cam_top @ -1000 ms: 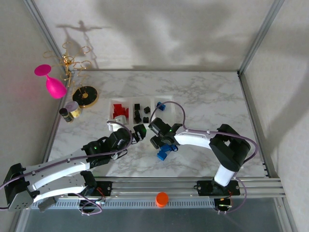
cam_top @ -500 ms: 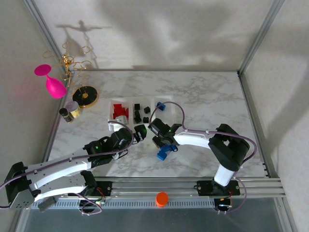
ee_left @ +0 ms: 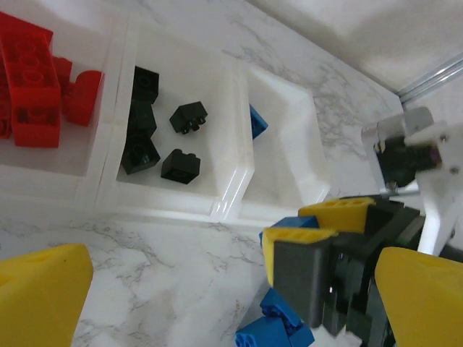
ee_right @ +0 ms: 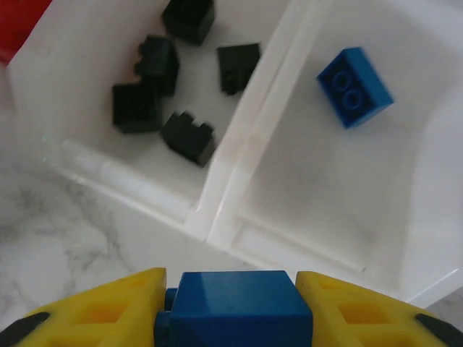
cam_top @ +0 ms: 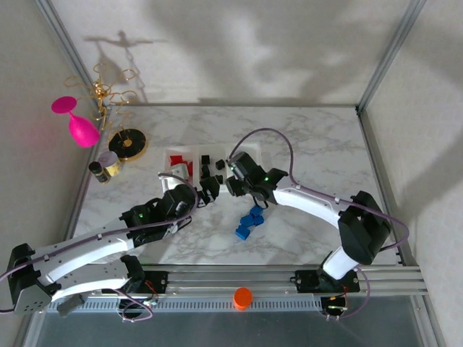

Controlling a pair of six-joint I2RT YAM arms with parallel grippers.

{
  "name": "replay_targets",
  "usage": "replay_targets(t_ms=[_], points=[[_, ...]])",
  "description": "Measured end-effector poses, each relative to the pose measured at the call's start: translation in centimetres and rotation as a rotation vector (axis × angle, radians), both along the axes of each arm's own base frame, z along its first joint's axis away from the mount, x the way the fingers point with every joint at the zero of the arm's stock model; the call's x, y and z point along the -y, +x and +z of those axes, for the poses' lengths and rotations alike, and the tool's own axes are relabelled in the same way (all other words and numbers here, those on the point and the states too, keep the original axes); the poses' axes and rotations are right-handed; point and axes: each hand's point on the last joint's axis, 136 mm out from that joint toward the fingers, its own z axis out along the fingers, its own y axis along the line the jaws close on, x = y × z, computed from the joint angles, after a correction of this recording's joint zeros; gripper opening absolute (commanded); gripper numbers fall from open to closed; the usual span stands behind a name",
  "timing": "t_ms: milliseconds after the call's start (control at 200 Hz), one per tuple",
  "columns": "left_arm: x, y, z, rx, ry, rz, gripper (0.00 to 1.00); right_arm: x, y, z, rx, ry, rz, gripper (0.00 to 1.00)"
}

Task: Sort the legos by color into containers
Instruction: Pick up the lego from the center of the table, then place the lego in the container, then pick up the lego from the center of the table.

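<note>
Right wrist: right gripper (ee_right: 231, 322) pinches a blue brick (ee_right: 233, 300), long axis spanning finger to finger; left gripper (ee_left: 217, 289) gapes wide.

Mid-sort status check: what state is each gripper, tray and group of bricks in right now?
Left gripper: open, holding nothing.
Right gripper: shut on a blue brick.
Left tray: holds red bricks.
Middle tray: holds black bricks.
Right tray: holds one sorted blue brick.
Loose blue bricks: on the table, unsorted.
</note>
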Motion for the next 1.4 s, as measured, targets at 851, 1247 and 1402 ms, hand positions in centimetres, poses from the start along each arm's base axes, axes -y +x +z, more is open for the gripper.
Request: replay_targets(t_ms=[851,1247,1402], points=[[-2.4,2.6,0.4,0.009,0.047,0.083,1.00,1.2,10.8,-3.4,0.030,-0.041,-0.238,0.59],[-2.2,1.9,1.1,0.016,0.007,0.048,1.00,2.9,8.2,3.7,0.117,0.081,-0.223,0.63],[-1.8,1.4,-0.4,-0.011,0.010,0.019,1.00,4.2,6.0,4.0,0.098,0.113,-0.221,0.67]])
